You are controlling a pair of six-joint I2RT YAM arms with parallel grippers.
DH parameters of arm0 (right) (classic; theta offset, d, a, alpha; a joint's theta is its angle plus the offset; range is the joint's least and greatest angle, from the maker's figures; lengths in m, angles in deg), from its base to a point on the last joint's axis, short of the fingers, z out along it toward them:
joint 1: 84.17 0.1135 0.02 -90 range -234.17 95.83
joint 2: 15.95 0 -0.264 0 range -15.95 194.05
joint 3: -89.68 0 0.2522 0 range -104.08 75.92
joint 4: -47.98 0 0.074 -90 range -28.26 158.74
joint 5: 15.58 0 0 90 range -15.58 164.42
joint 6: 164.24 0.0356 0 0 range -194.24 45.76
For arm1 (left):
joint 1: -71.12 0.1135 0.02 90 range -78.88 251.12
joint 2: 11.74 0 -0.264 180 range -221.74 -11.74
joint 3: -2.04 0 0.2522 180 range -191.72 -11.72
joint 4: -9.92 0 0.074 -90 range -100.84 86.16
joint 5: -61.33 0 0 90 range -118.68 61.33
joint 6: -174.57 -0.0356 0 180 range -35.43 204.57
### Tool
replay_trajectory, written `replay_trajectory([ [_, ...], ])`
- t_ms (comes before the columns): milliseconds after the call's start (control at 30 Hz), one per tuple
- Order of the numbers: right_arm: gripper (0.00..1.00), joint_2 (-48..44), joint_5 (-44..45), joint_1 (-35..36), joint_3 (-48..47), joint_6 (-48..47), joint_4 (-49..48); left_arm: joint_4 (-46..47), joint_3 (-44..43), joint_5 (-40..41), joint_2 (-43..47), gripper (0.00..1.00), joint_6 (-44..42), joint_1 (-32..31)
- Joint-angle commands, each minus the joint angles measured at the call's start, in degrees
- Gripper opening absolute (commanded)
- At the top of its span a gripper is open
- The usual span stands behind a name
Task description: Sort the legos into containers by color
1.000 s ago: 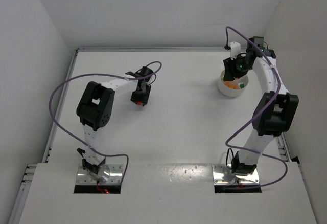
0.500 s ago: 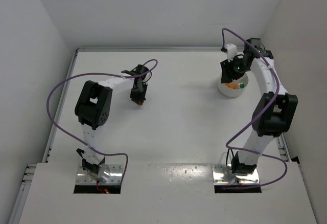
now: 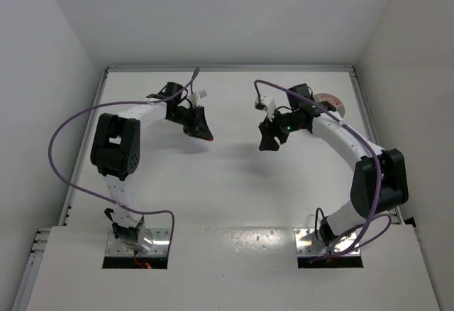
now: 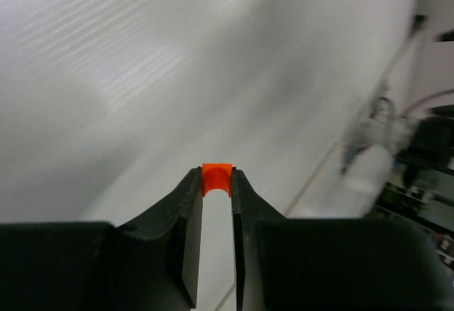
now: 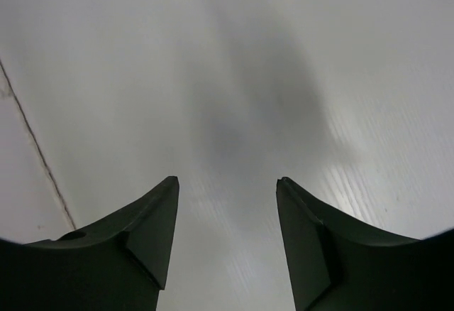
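A tiny orange lego (image 4: 216, 180) is pinched at the very tips of my left gripper (image 4: 216, 176), which is shut on it and held above the bare table. From above, that left gripper (image 3: 205, 135) hangs over the back middle of the table. My right gripper (image 3: 267, 144) hovers just right of it, and the wrist view shows this right gripper (image 5: 227, 180) open, with only white table between its fingers. The round white dish (image 3: 330, 101) with the containers stands at the back right, partly hidden behind the right arm. No other legos show.
White walls close in the table at the back and on both sides. A purple cable loops off each arm. A thin seam (image 5: 35, 148) in the table runs down the left of the right wrist view. The right arm (image 4: 425, 140) shows blurred at the left wrist view's right edge.
The right arm swung left, away from the dish to the table's middle, and its jaws widened. The left gripper closed on the orange lego and shifted back and to the right.
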Motion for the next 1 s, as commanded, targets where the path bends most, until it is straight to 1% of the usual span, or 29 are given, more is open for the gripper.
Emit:
replay_trajectory([
  [0, 0.59, -2.5, -3.5, 3.0, 1.3, 6.5, -14.6, 4.4, -3.6, -22.1, 1.1, 0.00, 7.4, 1.9],
  [33, 0.59, -3.1, -3.5, 3.7, 1.3, 7.2, -16.5, 6.2, -2.9, -24.3, 1.1, 0.00, 10.1, 1.9],
  [67, 0.61, -3.1, -3.5, 4.5, 1.8, 7.7, -19.9, 10.5, -2.0, -26.0, 1.1, 0.00, 15.9, 2.5],
  [133, 0.61, -3.1, -2.8, 7.2, 1.8, 9.4, -22.4, 13.9, 0.1, -28.6, 1.1, 0.00, 21.0, 2.5],
  [167, 0.59, -3.1, -2.8, 8.2, 1.8, 10.0, -24.5, 16.2, 0.7, -29.4, 1.1, 0.00, 24.1, 2.5],
  [233, 0.58, -1.9, -2.3, 10.7, 1.3, 11.3, -26.4, 18.9, 2.1, -32.2, 1.6, 0.00, 26.9, 2.5],
  [267, 0.58, -1.3, -2.3, 11.5, 0.5, 12.0, -26.9, 22.9, 2.8, -33.3, 2.1, 0.00, 30.8, 2.5],
  [333, 0.56, -0.2, -4.3, 12.9, -0.1, 13.7, -28.8, 26.1, 4.0, -35.9, 2.7, 0.00, 33.8, 3.0],
  [467, 0.56, 1.1, -8.3, 14.2, -0.1, 14.2, -32.2, 27.5, 5.1, -38.0, 3.3, 0.00, 34.5, 3.6],
  [533, 0.56, 1.7, -8.4, 14.8, -0.1, 14.8, -32.7, 27.5, 5.1, -38.8, 3.9, 0.00, 35.1, 4.1],
  [667, 0.60, 2.2, -10.3, 14.8, -0.1, 14.8, -34.1, 28.0, 6.4, -39.3, 4.5, 0.00, 35.6, 4.1],
  [900, 0.60, 5.0, -12.3, 15.9, -2.1, 16.2, -35.8, 28.0, 6.4, -39.3, 4.5, 0.00, 35.6, 3.0],
  [967, 0.60, 5.0, -12.9, 16.4, -2.1, 16.9, -37.6, 28.0, 6.9, -39.3, 5.1, 0.00, 35.6, 2.5],
])
